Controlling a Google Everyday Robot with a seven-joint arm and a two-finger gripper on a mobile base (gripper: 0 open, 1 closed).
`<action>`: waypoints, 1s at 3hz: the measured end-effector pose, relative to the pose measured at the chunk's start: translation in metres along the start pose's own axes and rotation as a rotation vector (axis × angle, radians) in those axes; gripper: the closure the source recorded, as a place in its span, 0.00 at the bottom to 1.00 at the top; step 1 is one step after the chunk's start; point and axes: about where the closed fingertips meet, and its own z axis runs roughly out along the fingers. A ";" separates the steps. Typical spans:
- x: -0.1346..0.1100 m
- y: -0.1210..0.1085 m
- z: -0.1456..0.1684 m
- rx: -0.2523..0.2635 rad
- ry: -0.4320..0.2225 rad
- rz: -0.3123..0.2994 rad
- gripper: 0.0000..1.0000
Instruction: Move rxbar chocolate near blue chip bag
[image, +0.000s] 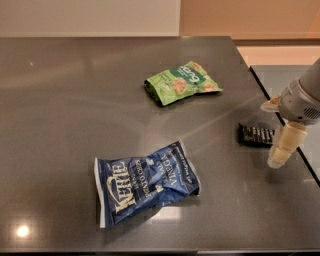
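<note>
The rxbar chocolate (256, 135) is a small flat black bar with white lettering, lying near the right edge of the dark table. Its right end is hidden behind my gripper (281, 150), which hangs at the far right with a pale finger pointing down just to the right of the bar. The blue chip bag (146, 183) lies flat at the front middle of the table, well to the left of the bar.
A green snack bag (181, 82) lies at the back middle of the table. The table's right edge (300, 150) runs just beside the bar and gripper. A wall stands behind the table.
</note>
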 end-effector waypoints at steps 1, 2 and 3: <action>0.000 -0.001 0.003 -0.003 0.001 -0.001 0.00; 0.000 -0.003 0.008 -0.008 0.001 -0.005 0.17; 0.000 -0.004 0.013 -0.018 0.004 -0.009 0.41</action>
